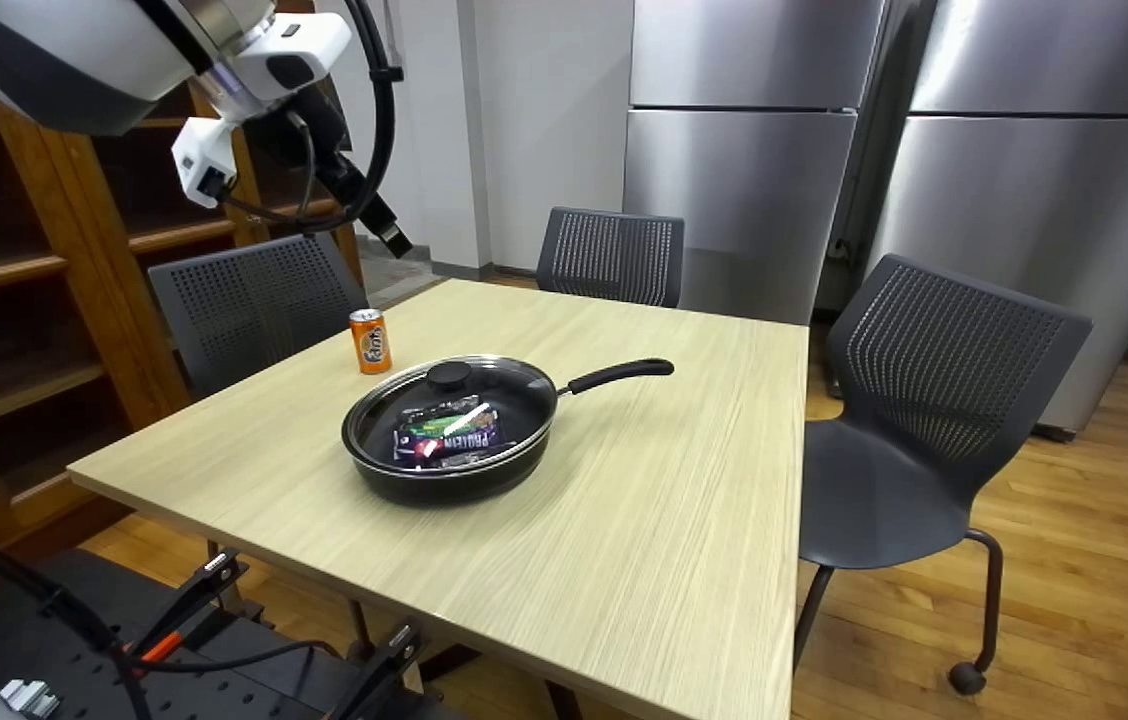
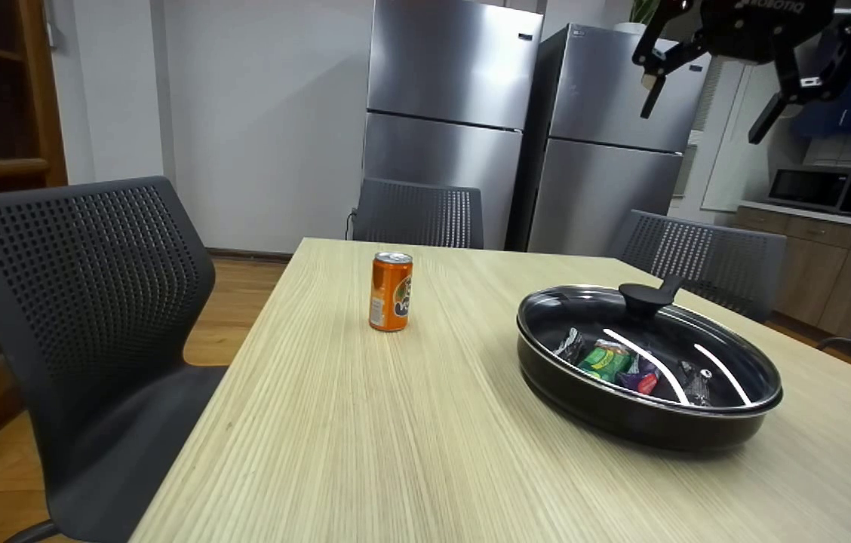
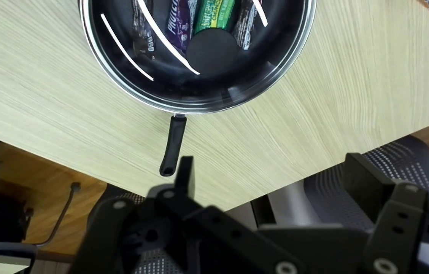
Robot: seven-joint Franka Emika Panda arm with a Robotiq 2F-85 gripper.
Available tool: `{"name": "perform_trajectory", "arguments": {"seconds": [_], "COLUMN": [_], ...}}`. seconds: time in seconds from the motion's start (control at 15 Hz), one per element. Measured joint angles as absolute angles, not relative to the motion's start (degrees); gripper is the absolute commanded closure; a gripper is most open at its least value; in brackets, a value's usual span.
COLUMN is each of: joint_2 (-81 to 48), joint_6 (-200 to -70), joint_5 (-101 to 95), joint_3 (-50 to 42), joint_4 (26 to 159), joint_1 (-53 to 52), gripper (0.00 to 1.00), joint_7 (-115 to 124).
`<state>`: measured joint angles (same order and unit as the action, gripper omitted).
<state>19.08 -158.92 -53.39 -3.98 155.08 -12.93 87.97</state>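
I record the gripper (image 2: 700,127) raised well above the table (image 1: 674,560), its jaws standing wide apart and clear of every object. I find the black frying pan (image 1: 449,487) resting flat on the tabletop, its glass lid (image 2: 655,335) seated on the rim with a round black knob (image 1: 449,375) on top, and several wrapped bars (image 1: 449,432) visible inside through the glass. I also note an orange soda can (image 2: 391,294) upright on the same surface, apart from the pan and near the edge.
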Motion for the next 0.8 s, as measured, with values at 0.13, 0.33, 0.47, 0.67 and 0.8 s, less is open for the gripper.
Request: {"name": "perform_trajectory", "arguments": {"seconds": [0.13,0.33,0.47,0.67,0.8], "joint_2": [19.7,19.7,19.7,19.7,19.8], "joint_6": [-158.8,-158.8,-158.8,-158.8,-158.8], "joint_5": [-53.4,-53.4,-53.4,-53.4,-53.4], "joint_3": [-3.9,-3.9,-3.9,-3.9,-3.9], "joint_4": [155.5,155.6,155.6,155.6,155.6], "joint_1": [-12.9,-12.9,-12.9,-12.9,-12.9], "gripper": [0.00,0.00,0.00,0.00,0.00], "joint_7": [88.0,88.0,88.0,88.0,88.0]}}
